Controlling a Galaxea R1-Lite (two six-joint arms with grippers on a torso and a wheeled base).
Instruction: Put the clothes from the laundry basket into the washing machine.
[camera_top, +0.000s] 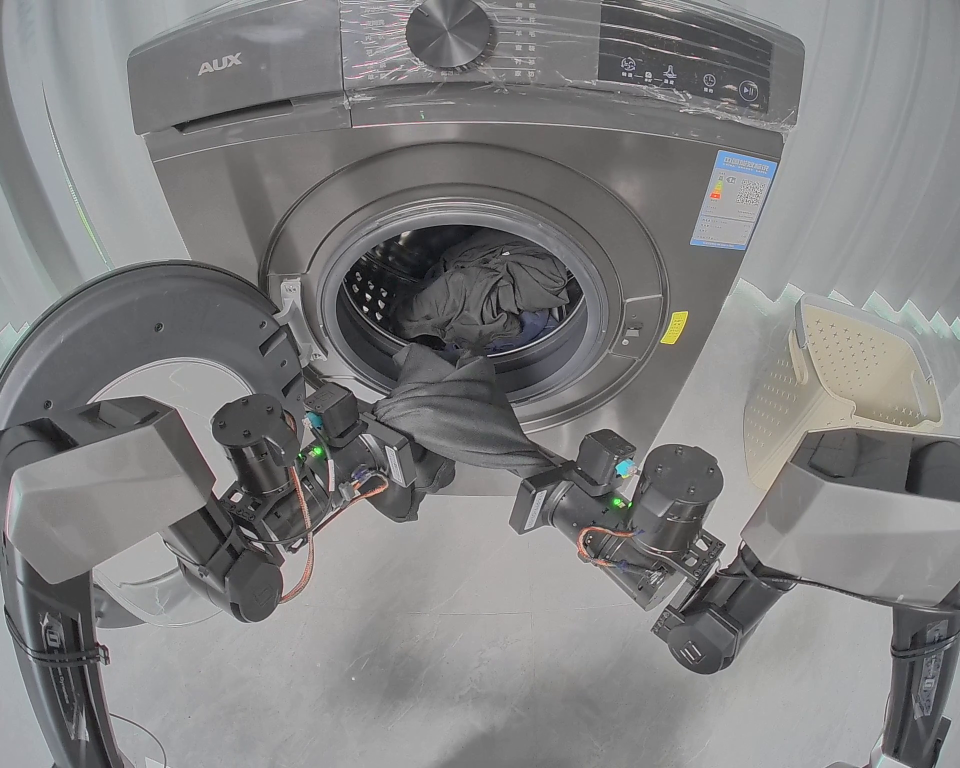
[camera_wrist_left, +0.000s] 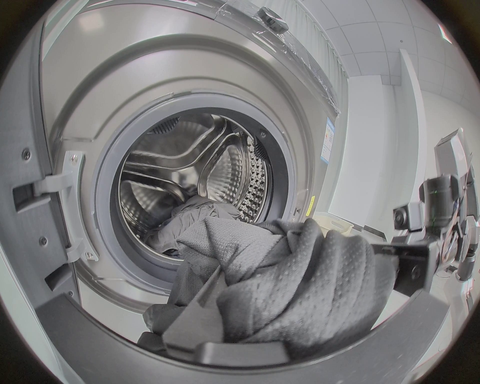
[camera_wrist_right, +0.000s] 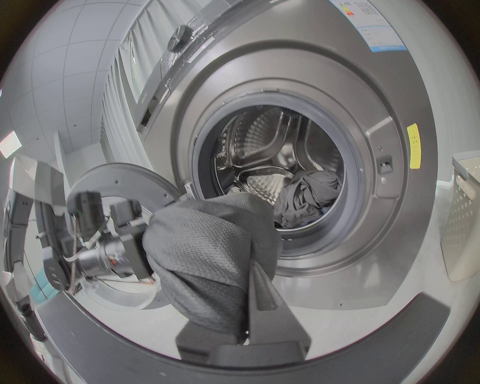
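Left gripper (camera_top: 400, 445) and right gripper (camera_top: 540, 470) both clamp the grey garment (camera_top: 455, 410), half over the drum lip (camera_top: 560, 375). I'd push deep before releasing.

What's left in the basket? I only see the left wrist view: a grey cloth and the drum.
Observer: No clothes in the part of the basket I can see; it stands right of the washer.
Operator: Who holds the cloth's other end?
Observer: The right claw is shut on a fold of the cloth.
Operator: Is the door in my way?
Observer: No, the door is swung wide open on the left.
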